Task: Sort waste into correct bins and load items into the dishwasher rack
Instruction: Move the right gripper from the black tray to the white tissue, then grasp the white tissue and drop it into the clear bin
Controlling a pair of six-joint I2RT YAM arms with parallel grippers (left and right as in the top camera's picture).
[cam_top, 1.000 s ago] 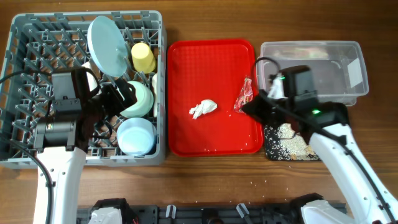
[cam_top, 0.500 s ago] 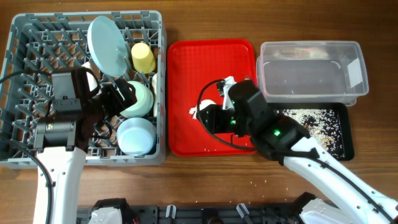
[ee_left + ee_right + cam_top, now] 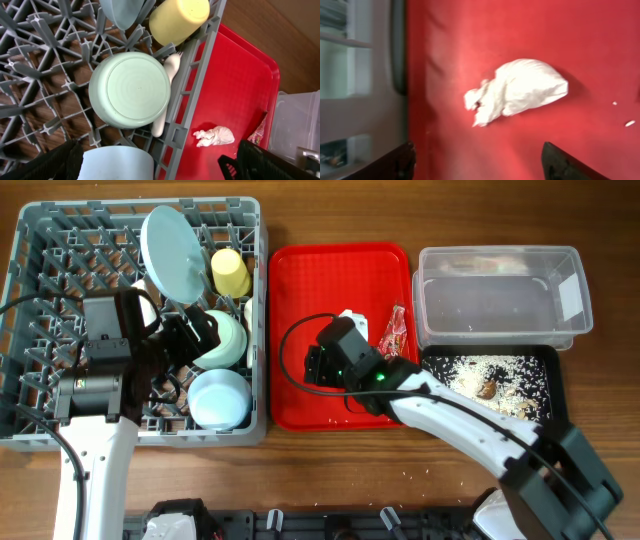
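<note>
The crumpled napkin (image 3: 515, 90) lies near the middle of the red tray (image 3: 300, 270). It is framed by the right gripper (image 3: 482, 162), whose jaws are spread wide and hold nothing. The red wrapper (image 3: 396, 332) is seen by the tray's right edge in the overhead view. The left gripper (image 3: 160, 165) is held left of the tray, over the dishwasher rack (image 3: 60, 240), its jaws wide and empty.

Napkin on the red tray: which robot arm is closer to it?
Right. The right tool hangs open directly over the napkin on the tray. The left tool is off over the rack, past the tray's edge.
</note>
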